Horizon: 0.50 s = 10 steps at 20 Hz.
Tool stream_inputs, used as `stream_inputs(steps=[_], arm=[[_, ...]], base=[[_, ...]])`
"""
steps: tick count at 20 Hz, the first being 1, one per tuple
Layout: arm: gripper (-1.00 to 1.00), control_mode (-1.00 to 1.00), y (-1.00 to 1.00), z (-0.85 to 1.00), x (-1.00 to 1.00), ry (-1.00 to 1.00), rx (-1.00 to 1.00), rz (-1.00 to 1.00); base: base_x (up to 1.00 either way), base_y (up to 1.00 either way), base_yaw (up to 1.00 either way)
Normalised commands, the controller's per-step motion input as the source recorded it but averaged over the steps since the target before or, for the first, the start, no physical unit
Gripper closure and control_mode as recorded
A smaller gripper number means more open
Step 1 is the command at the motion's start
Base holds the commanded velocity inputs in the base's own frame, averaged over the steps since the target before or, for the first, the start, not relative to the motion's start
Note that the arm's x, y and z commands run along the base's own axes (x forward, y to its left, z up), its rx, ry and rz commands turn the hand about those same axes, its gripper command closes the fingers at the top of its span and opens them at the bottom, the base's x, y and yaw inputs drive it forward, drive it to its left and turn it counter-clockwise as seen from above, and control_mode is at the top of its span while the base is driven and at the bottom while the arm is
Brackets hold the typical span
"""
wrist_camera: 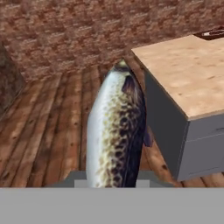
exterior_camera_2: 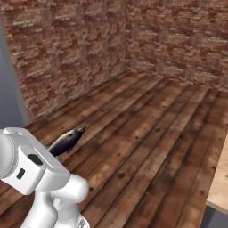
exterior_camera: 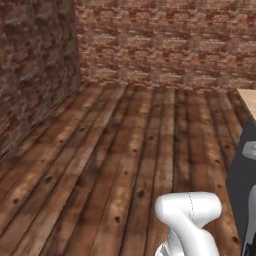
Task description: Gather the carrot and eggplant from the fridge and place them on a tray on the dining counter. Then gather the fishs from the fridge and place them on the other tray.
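In the hand view a slim silvery-grey fish with dark brown speckles and a dark fin rises from the bottom centre of the frame up to the middle, so it lies straight along the end effector. The fingertips are hidden under the fish, but the jaws are nearly closed and the fish stays up in the air between them, so I judge that the end effector is closed on the fish. In the right base view the same fish shows at the left of the frame, sticking out past the white arm, above the brown wooden plank floor and not touching it.

The long light wood-grain tabletop on a grey base is in the right half of the hand view, near the fish but apart from it. At the upper right corner of that frame, on the far part of the tabletop, a small piece of a dark brown shallow tray is visible; what lies in it I cannot tell. The pale edge of the tabletop also appears at the lower right of the right base view.

As a judgement, the task is in its second part: one fish is taken and is being carried to the tabletop. It is not yet placed in a tray. Whether the carrot, the eggplant or another fish are already delivered, these pictures do not show
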Motion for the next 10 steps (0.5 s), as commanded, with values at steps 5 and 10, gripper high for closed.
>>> stream_inputs(steps=[5, 10], arm=[[1.0, 1.0, 0.0, 0.0, 0.0, 0.0, 0.0, 0.0], [1.0, 1.0, 0.0, 0.0, 0.0, 0.0, 0.0, 0.0]], base=[[0.88, 0.41, -0.4], [0.88, 0.56, -0.39]])
